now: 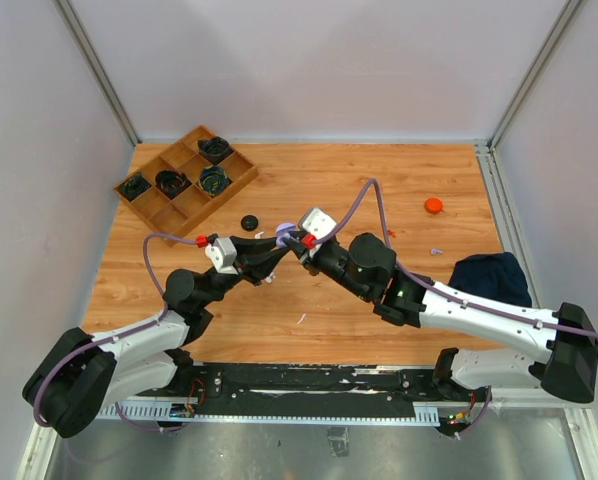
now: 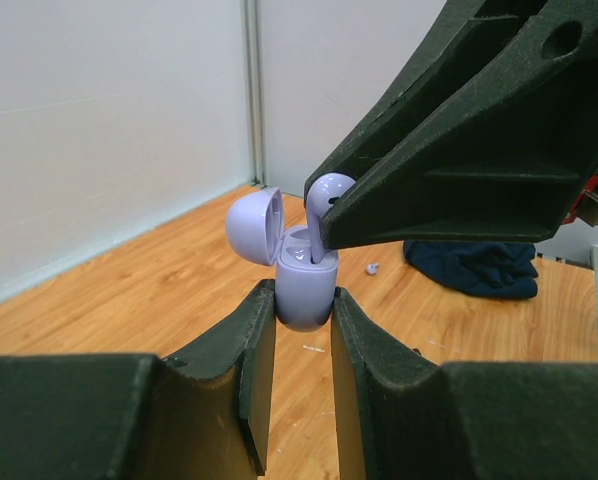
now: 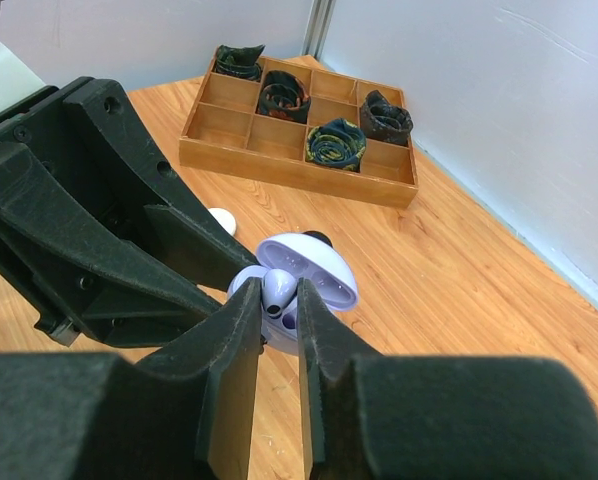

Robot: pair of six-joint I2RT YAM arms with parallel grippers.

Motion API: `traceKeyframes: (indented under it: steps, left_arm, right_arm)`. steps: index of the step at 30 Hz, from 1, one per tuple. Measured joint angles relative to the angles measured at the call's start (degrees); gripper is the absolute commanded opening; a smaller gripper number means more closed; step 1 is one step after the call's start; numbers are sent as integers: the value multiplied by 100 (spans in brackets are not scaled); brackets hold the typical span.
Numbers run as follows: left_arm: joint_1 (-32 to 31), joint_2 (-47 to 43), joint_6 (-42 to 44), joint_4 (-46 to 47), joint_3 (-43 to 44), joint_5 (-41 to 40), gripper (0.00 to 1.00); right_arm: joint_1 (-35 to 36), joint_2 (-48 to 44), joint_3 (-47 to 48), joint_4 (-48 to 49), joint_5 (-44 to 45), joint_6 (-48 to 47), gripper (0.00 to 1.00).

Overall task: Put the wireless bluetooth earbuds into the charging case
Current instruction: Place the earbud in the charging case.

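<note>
A pale purple charging case (image 2: 305, 295) hangs above the table with its lid (image 2: 254, 225) flipped open. My left gripper (image 2: 302, 293) is shut on the case's body. My right gripper (image 3: 277, 292) is shut on a pale purple earbud (image 3: 278, 290). The bud's stem reaches down into a socket of the case, and its head (image 2: 327, 190) stands above the rim. In the top view both grippers (image 1: 269, 255) (image 1: 301, 248) meet tip to tip at mid-table, with the case (image 1: 283, 234) between them. A second pale purple earbud (image 1: 435, 250) lies loose on the wood at the right.
A wooden divided tray (image 1: 216, 203) holding rolled-up dark patterned cloths stands at the back left. A black round case (image 1: 248, 221) and a white one (image 3: 219, 218) lie near the grippers. An orange round case (image 1: 434, 205) sits at the back right. A dark blue cloth (image 1: 491, 275) lies at the right edge.
</note>
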Motion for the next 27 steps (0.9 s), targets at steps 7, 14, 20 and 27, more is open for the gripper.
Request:
traceKeyframes:
  steps: [7, 14, 20, 27]
  left_arm:
    - [0, 4, -61, 52, -2, -37, 0]
    - [0, 22, -79, 138, -2, -90, 0]
    - [0, 59, -74, 199, -20, -96, 0]
    - [0, 81, -72, 258, -35, -111, 0]
  right_arm:
    - [2, 22, -2, 22, 15, 44, 21]
    - [2, 20, -13, 79, 24, 125, 27]
    - [2, 20, -11, 72, 52, 142, 31]
    - [2, 17, -11, 61, 52, 146, 37]
